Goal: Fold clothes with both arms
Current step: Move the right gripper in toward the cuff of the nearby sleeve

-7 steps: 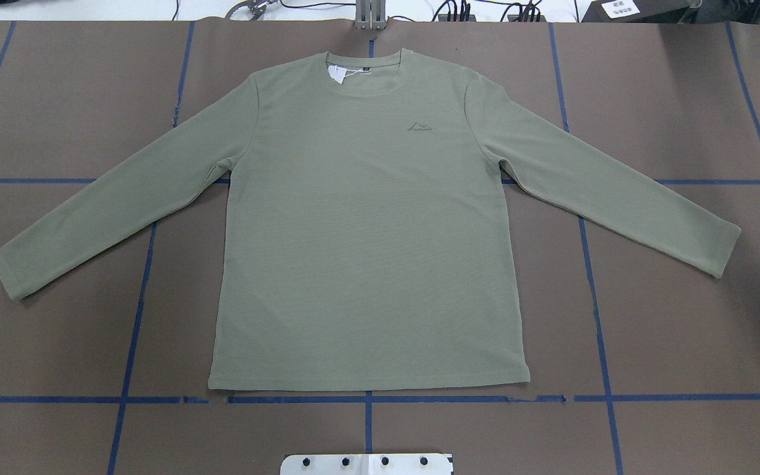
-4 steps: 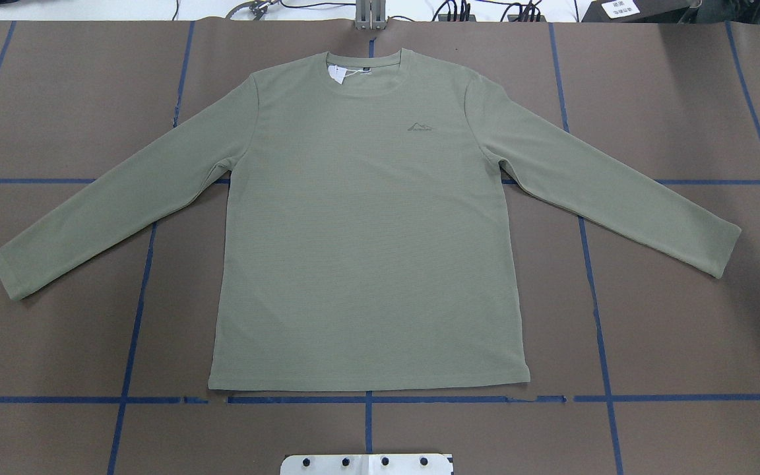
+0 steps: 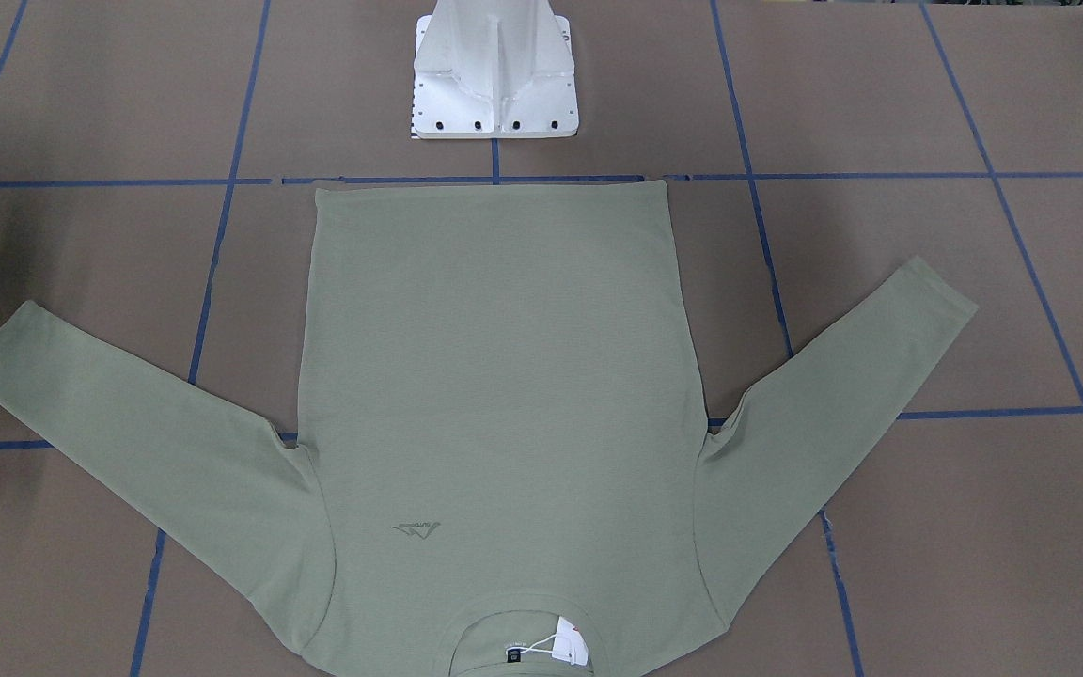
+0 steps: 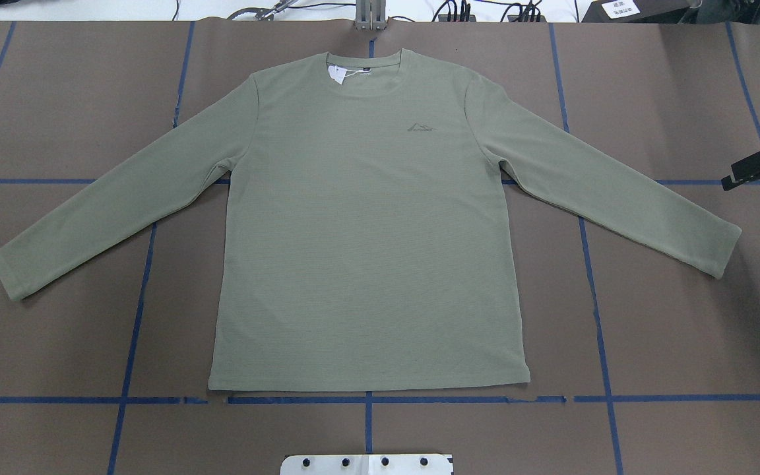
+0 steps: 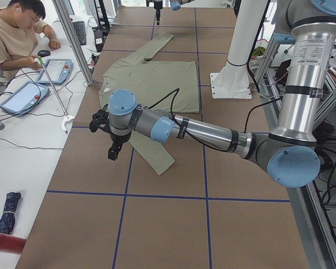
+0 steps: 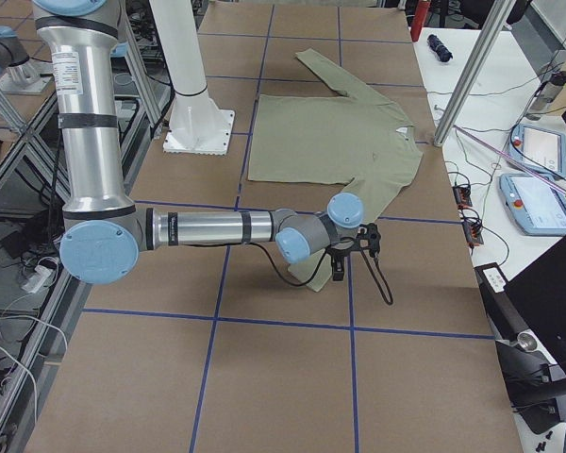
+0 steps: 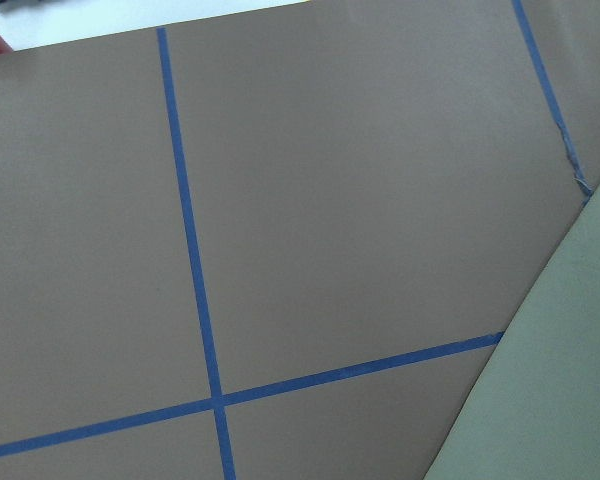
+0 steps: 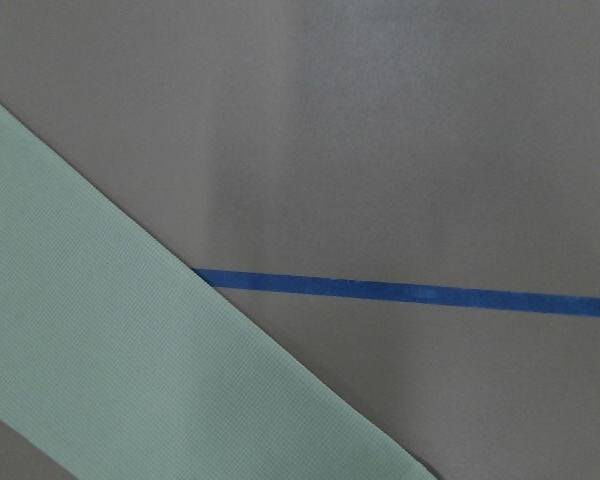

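Green long-sleeved shirt [image 4: 367,231] lying flat, front up, on the brown surface [image 4: 683,330], which is gridded with blue tape [image 4: 134,330]. The collar, bearing a white tag [image 4: 336,74], is at the far side. The hem is near the white base [image 3: 494,85]. Both sleeves are spread outward. The right arm [image 6: 208,229] reaches out near the right cuff [image 4: 723,254]. The left arm [image 5: 207,131] reaches out beside the left sleeve [image 5: 157,157]. Whether either arm's jaws are apart or together cannot be told.
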Controlling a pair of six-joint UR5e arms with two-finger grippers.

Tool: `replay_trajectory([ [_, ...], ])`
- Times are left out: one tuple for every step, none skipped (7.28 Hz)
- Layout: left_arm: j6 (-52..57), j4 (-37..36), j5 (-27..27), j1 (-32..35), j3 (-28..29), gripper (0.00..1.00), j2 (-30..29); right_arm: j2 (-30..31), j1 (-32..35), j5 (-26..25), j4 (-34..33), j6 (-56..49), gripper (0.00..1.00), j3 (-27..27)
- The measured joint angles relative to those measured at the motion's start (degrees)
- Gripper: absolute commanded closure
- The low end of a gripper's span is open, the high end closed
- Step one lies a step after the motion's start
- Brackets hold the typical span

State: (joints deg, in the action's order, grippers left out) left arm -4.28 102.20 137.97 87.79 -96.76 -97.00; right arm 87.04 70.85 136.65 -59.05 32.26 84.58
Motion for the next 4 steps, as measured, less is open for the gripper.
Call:
replay_trajectory([
  [-0.04,1.37,0.84,-0.11,0.06,0.00,0.01,0.49,-0.96,-0.12,8.62,5.65,0.04,-4.35],
  [-0.13,2.20,2.65,-0.13,0.00,0.00,0.07,0.67,-1.33,-0.07,15.34,10.61,0.08,-8.18],
  [-0.15,2.55,4.18,-0.16,-0.10,0.00,0.11,0.73,-1.61,0.05,19.26,15.06,0.14,-10.25],
  [-0.14,2.68,4.89,-0.16,-0.17,0.00,0.13,0.75,-2.02,0.13,20.85,17.73,0.15,-11.14],
])
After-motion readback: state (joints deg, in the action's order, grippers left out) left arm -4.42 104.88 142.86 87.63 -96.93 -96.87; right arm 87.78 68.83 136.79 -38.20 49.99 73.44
